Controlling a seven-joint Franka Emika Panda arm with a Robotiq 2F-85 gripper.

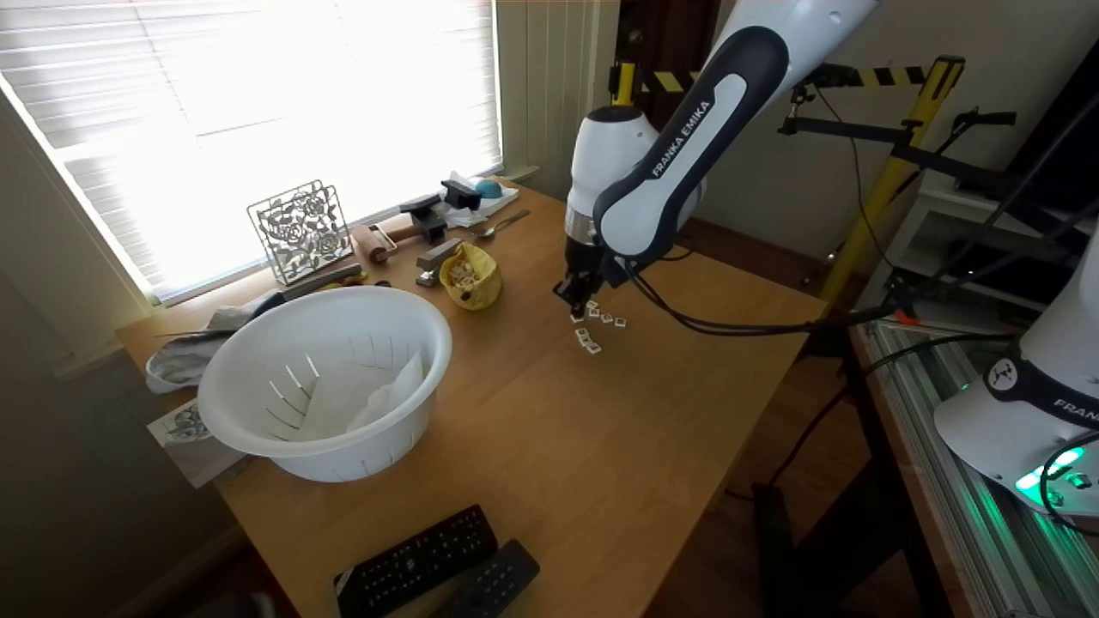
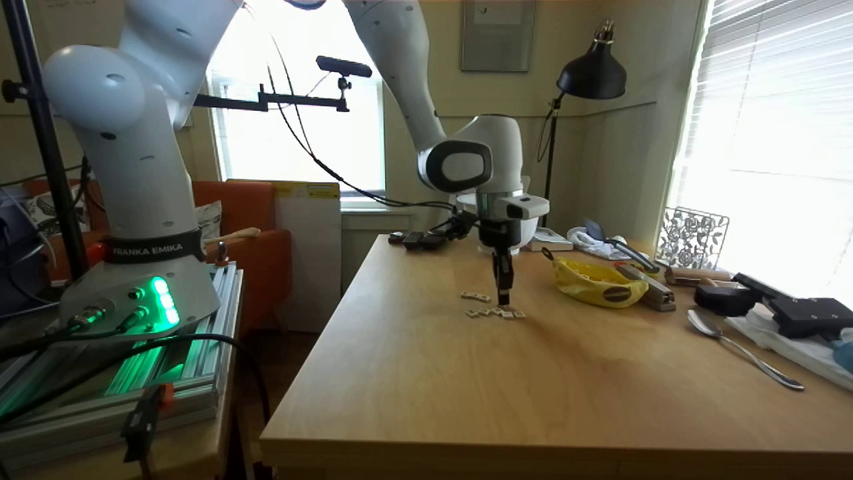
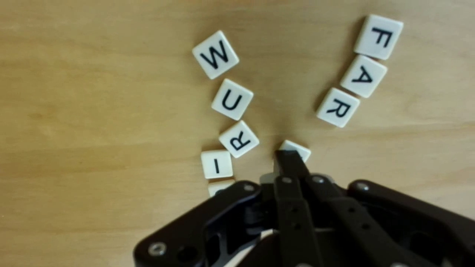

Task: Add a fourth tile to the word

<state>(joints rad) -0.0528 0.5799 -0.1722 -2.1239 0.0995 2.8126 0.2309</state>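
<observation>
Wrist view: pressed together at the fingers [image 3: 290, 163], partly hiding the fourth tile [image 3: 297, 147], apart from the R end of the word [image 3: 363, 76], FAR. Opposite, more tiles [image 3: 232, 99]. Farther out in an exterior view, pouch [image 1: 485, 292], then bowl [image 1: 365, 451].

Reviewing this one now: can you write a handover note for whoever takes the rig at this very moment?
End effector: looks shut, its tip over a letter tile, likely the fourth; contact can't be told, letter hidden.
Word FAR: three tiles in a row on the tabletop; the tile at the tip lies off its R end, with a gap.
Also nearby: W, U, second R and I tiles, plus one partly hidden.
Done: F, A and R lined up.
Left: bring that tile up to the R end, probably by pushing, and align it.
</observation>
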